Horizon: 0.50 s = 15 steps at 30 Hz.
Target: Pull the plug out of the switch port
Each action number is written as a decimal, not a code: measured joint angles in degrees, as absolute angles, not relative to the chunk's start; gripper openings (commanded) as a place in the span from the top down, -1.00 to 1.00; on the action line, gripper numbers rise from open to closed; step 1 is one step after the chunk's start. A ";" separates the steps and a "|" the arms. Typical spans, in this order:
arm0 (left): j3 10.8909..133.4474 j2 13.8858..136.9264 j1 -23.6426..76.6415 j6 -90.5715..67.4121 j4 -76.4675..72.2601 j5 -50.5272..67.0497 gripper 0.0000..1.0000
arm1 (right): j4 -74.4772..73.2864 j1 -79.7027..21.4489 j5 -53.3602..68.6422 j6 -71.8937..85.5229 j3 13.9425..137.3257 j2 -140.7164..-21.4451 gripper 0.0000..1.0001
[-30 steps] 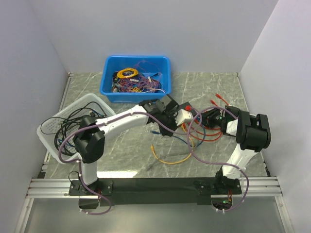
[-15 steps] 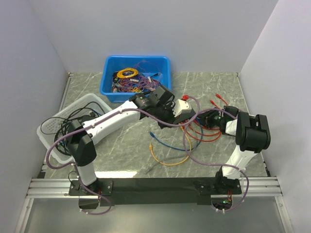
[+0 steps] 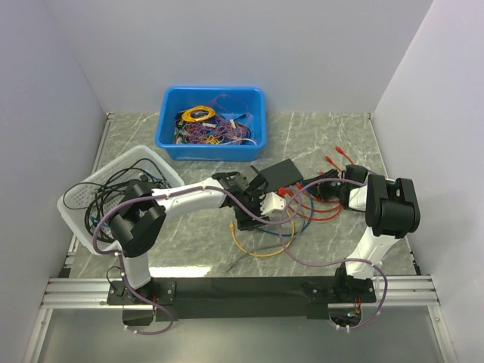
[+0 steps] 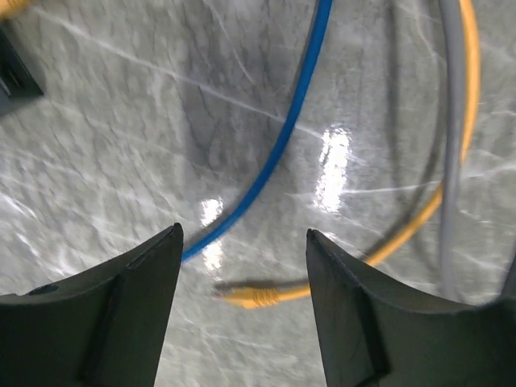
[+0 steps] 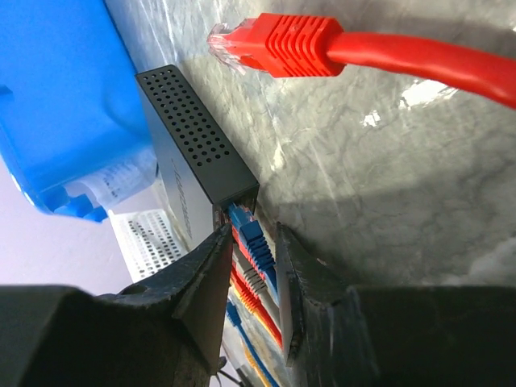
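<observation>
The black switch [image 3: 283, 174] lies flat at mid-table, with a row of cables plugged into its near-right edge. In the right wrist view its perforated end [image 5: 196, 143] shows, with a blue plug [image 5: 256, 239] in the end port and red and grey plugs behind it. My right gripper [image 5: 255, 234] has its jaws narrow, one on each side of that blue plug. My left gripper [image 4: 242, 235] hangs open over bare table in front of the switch, above a loose yellow cable end [image 4: 250, 297] and a blue cable [image 4: 282, 137]. It holds nothing.
A blue bin [image 3: 212, 125] of tangled cables stands at the back. A white basket [image 3: 113, 189] with black cables sits at the left. Loose red plugs [image 3: 337, 158] lie behind the right gripper, one seen close [image 5: 278, 36]. A yellow cable loop [image 3: 255, 248] lies in front.
My left arm has drawn back from over the switch toward the near side and its gripper has opened. The right gripper's jaws have narrowed around the blue plug.
</observation>
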<state>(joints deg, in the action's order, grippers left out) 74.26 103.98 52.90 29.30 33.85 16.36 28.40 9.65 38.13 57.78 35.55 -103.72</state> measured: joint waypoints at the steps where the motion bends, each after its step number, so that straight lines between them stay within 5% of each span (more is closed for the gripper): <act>1: 73.78 104.01 52.93 30.33 33.10 16.19 -0.34 | 28.60 9.56 38.13 58.02 35.48 -103.72 0.29; 13: 72.73 109.34 54.00 39.99 29.41 17.85 -0.22 | 30.92 9.47 37.93 59.75 34.11 -103.72 0.28; 15: 72.40 109.58 54.17 40.60 29.36 18.06 -0.05 | 30.92 9.47 37.93 59.77 34.11 -103.72 0.28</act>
<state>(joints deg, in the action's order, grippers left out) 72.40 109.58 54.17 40.60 29.36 18.06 30.92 9.47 37.93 59.77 34.11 -103.72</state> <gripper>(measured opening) 0.597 0.358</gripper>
